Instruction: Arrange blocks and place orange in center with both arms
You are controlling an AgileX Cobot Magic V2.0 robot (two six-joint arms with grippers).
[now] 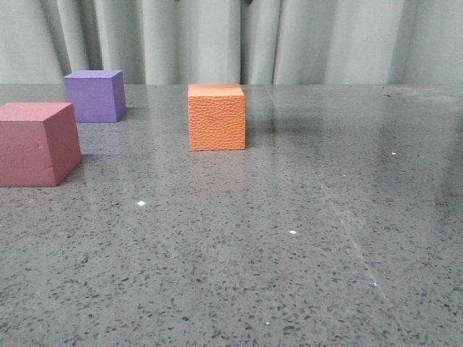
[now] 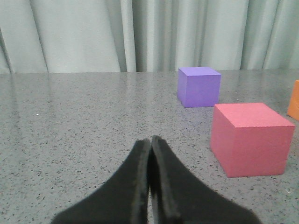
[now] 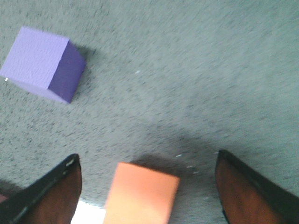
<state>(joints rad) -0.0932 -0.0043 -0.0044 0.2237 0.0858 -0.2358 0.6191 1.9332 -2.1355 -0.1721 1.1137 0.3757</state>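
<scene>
orange cube (image 1: 217,117) mid-bench toward the far edge, purple cube (image 1: 95,95) near the far left corner, pink cube (image 1: 36,143) at the left edge, left gripper (image 2: 150,154) pressed together and empty, right gripper (image 3: 147,186) spread wide above the orange cube, holding nothing

on the table (image 1: 289,253), one block (image 1: 217,117) sits mid-table, another (image 1: 95,95) back left, a third (image 1: 36,143) front left.

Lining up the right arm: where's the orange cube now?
Front view: orange cube stands mid-table, right of the purple cube; it sits below the open right gripper fingers.
</scene>
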